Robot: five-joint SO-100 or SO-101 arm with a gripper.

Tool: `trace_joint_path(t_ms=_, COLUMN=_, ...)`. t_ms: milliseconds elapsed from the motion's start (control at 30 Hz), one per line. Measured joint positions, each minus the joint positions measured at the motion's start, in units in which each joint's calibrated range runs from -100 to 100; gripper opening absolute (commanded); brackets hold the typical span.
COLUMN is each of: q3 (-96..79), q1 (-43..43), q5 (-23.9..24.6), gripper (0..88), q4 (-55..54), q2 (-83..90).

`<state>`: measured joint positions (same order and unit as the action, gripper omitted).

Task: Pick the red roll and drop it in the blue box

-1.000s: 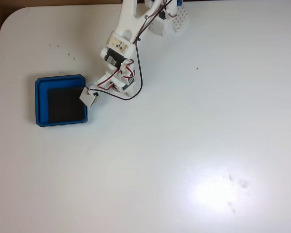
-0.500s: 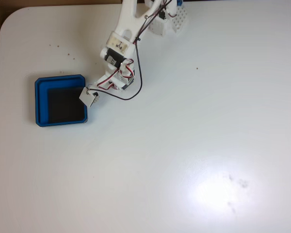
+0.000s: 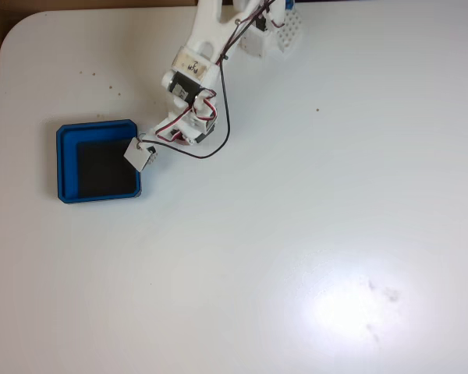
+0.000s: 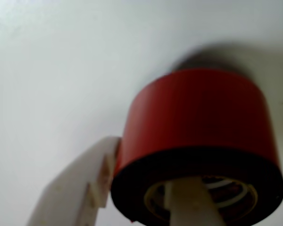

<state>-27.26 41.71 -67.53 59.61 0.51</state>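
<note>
pincer (image 4: 146, 197) clamped on red roll (image 4: 198, 127): one white finger (image 4: 80, 188) against roll's outer red side, other finger (image 4: 191, 200) through pale hollow centre. roll held up off white surface (image 4: 61, 61), dark ring face toward wrist camera. in fixed view, pincer end (image 3: 139, 153) over table to right of blue box (image 3: 66, 167), not yet over rim. roll itself hidden under arm there.

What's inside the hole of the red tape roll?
In the wrist view, one white gripper finger pokes through the red roll's pale hollow centre; the other finger presses its outer side. The roll hides the finger's tip.
</note>
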Motion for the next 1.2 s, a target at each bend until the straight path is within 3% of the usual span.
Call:
trace_joint_path(t_ms=633, q3=0.36, q1=2.87, q5=0.08, gripper=0.7, q4=0.00, q2=15.83)
trace_joint_path(t_ms=933, q3=16.86, q1=2.97, q5=-0.58, gripper=0.7, q4=0.00, q2=11.43)
trace_joint_path(t_ms=1033, q3=21.61, q1=3.46, q5=-3.09, gripper=0.7, q4=0.00, q2=6.27)
trace_joint_path(t_ms=1200, q3=31.21, q1=6.73, q5=-13.77, gripper=0.7, q4=0.00, q2=-4.15)
